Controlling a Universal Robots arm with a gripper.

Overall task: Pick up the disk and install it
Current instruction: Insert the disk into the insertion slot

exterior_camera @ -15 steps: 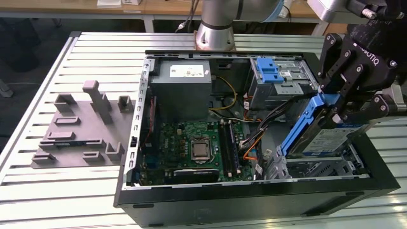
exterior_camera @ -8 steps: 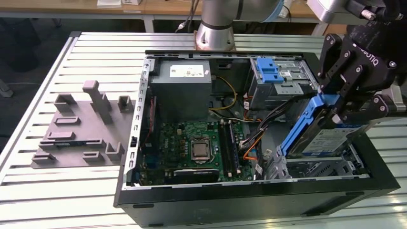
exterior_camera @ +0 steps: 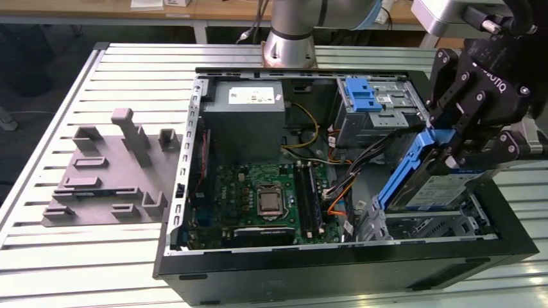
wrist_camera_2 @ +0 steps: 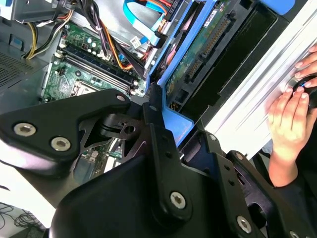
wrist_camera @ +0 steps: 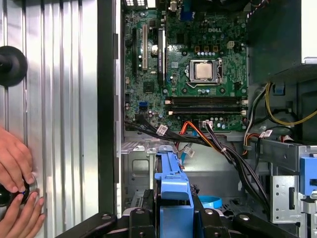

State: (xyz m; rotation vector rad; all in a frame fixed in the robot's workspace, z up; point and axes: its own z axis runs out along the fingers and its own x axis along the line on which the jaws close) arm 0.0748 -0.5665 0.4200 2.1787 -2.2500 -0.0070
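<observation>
Fingers [exterior_camera: 462, 151] clamped on the disk [exterior_camera: 432, 189] by its blue carrier frame. The disk is steeply tilted, its long axis sloping down from the fingers toward the drive cage [exterior_camera: 428, 224] in the computer case [exterior_camera: 342, 256], near the bench [exterior_camera: 86, 256] edge on the exterior view's right. The exterior view gives the label face, the second wrist view the circuit-board underside.

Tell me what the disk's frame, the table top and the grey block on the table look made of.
The frame around the disk: even bright blue with a moulded shape and slight gloss, likely plastic. The table top: pale silvery ribbed slats with a soft sheen, probably extruded aluminium. The grey block: matte, uniform grey with blocky pegs, perhaps plastic; the look leaves it open.
</observation>
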